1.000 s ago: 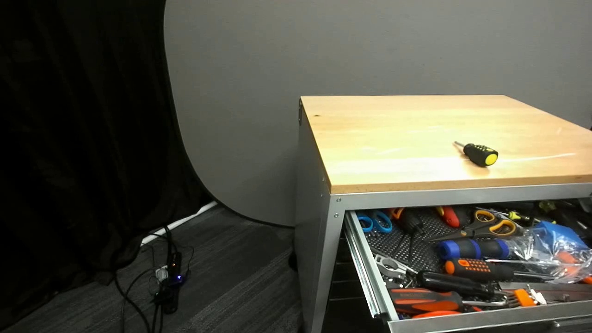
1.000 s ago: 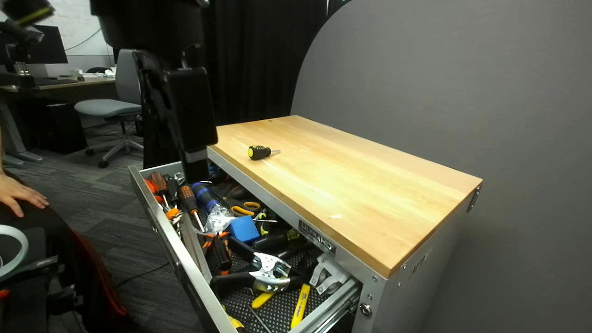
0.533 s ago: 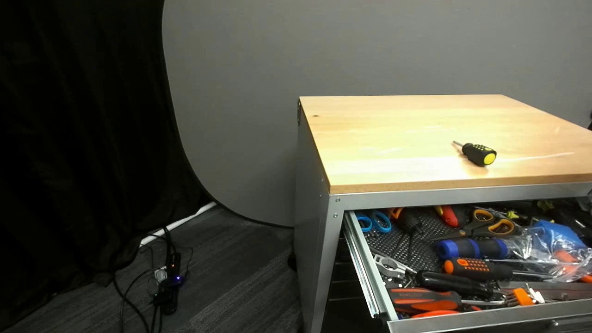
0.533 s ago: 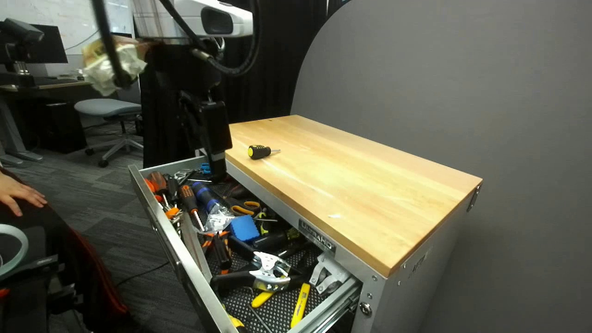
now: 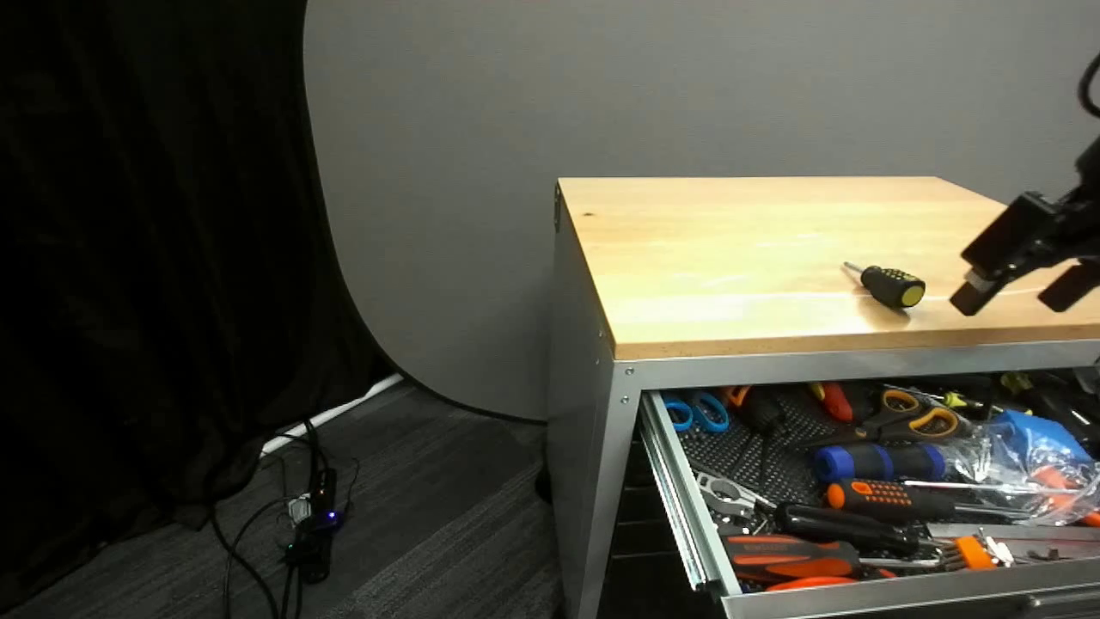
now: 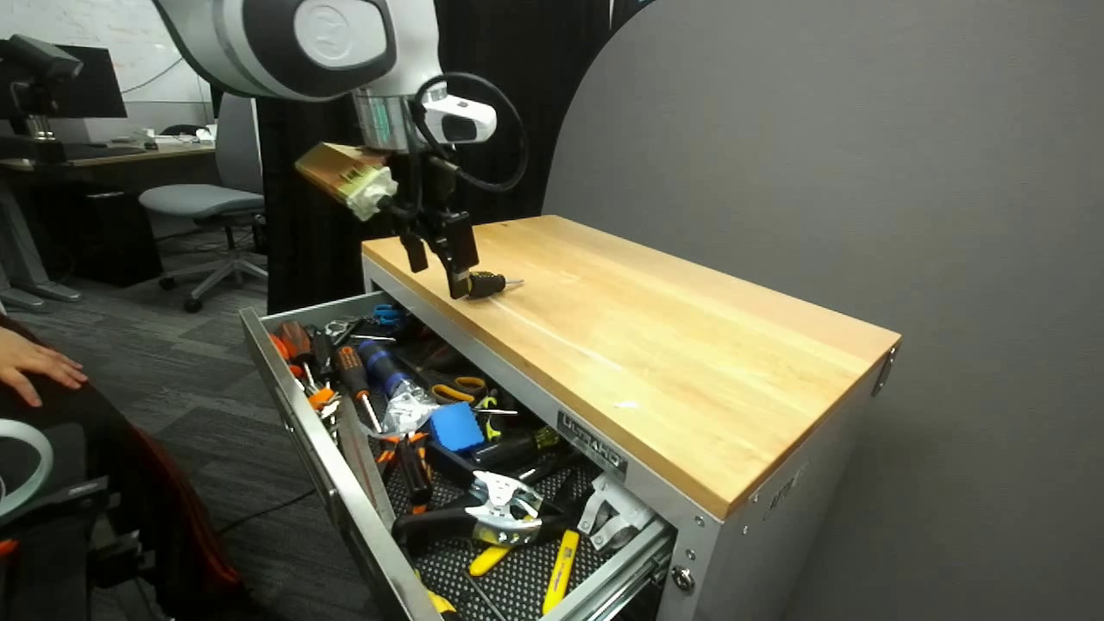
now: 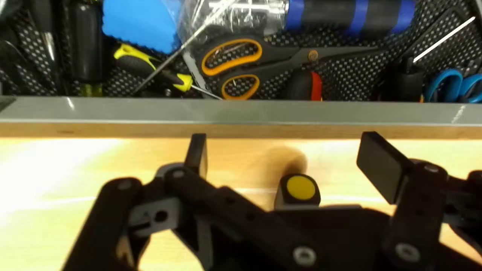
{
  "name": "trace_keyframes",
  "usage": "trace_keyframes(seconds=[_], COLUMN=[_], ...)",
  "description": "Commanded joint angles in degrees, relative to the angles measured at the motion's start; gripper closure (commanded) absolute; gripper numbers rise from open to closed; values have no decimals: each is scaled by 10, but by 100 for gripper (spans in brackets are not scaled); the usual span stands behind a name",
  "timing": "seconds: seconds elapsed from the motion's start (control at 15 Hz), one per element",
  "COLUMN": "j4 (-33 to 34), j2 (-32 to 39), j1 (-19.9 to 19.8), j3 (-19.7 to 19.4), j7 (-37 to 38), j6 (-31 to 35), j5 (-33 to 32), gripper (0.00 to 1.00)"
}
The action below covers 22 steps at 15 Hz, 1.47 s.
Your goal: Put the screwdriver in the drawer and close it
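While the hand (image 7: pixel 288 162) is spread wide with nothing in it, the screwdriver (image 5: pixel 890 286) lies on its side on the worktop (image 6: pixel 673 362), near the front edge. Its fat handle (image 6: pixel 489 285) looks round, so a bump could make it roll, maybe off the edge. In the wrist view its yellow end (image 7: pixel 301 187) shows between the fingers (image 7: pixel 378 167), but I can't tell how high up they are; coming down crooked, they might hit the worktop or catch only a bit of handle. Below, the drawer (image 5: pixel 911 590) is pulled out and full of tools (image 5: pixel 876 499); the big clamp (image 6: pixel 504 509) might stick up and stop it sliding in.
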Motion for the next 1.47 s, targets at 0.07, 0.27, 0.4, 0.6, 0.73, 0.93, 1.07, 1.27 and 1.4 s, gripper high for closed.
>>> trace_keyframes(seconds=[0.07, 0.27, 0.4, 0.6, 0.73, 0.93, 1.07, 1.27, 1.4], j4=[114, 148, 162, 178, 181, 176, 170, 154, 140], j2=[87, 114, 124, 134, 134, 133, 129, 119, 96], j1=[25, 34, 35, 37, 36, 31, 23, 9, 2], j3=[-26, -33, -30, -30, -31, -30, -22, -13, -22], j7=[59, 58, 48, 46, 47, 41, 27, -1, -19], j6=[2, -11, -25, -40, -42, -45, -50, -63, -99], j5=[-77, -78, -64, -61, -60, -51, -30, 12, 16], gripper=[0, 0, 0, 25, 32, 58, 71, 80, 79])
